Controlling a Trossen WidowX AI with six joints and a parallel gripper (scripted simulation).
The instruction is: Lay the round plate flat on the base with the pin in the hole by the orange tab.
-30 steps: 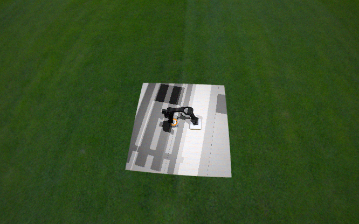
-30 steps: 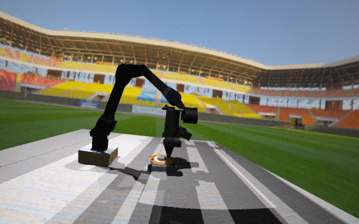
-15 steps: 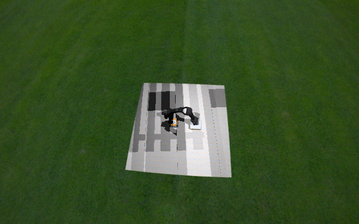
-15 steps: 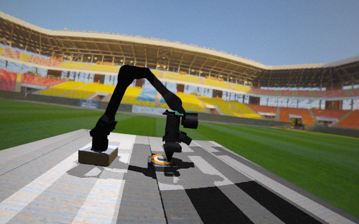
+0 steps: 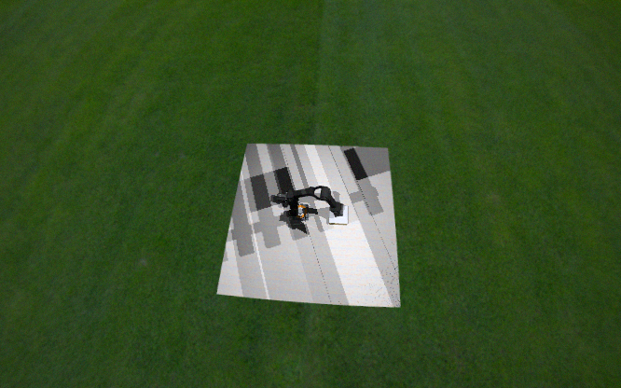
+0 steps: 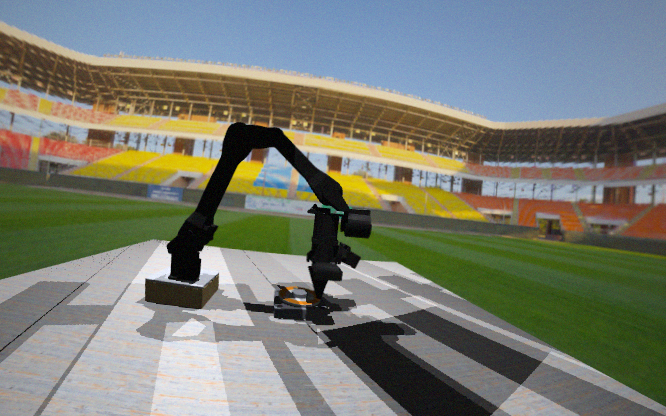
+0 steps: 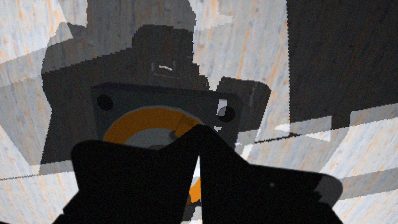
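1. The round plate [image 7: 145, 125], orange with a grey middle, lies on the dark square base [image 7: 165, 107] right under the gripper [image 7: 199, 131]; from where I stand the gripper's fingers are pressed together into one point with nothing between them.
2. In the wrist view that point covers the plate's upper right edge, and a sliver of orange shows low down between the two fingers. I cannot tell whether the tip touches the plate or hangs just above it.
3. From the side, the gripper [image 6: 320, 295] points straight down at the right rim of the plate [image 6: 297, 296], with the post [image 6: 298, 293] showing pale at the plate's centre.
4. The base [image 6: 289, 310] sits low on the striped counter [image 6: 222, 372], just beside the block [image 6: 181, 289] that carries the arm.
5. The pin and the tab's hole are hidden by the fingers or too small to make out.
6. Around the counter lies grass [image 5: 111, 145], with stadium stands [image 6: 429, 196] behind.
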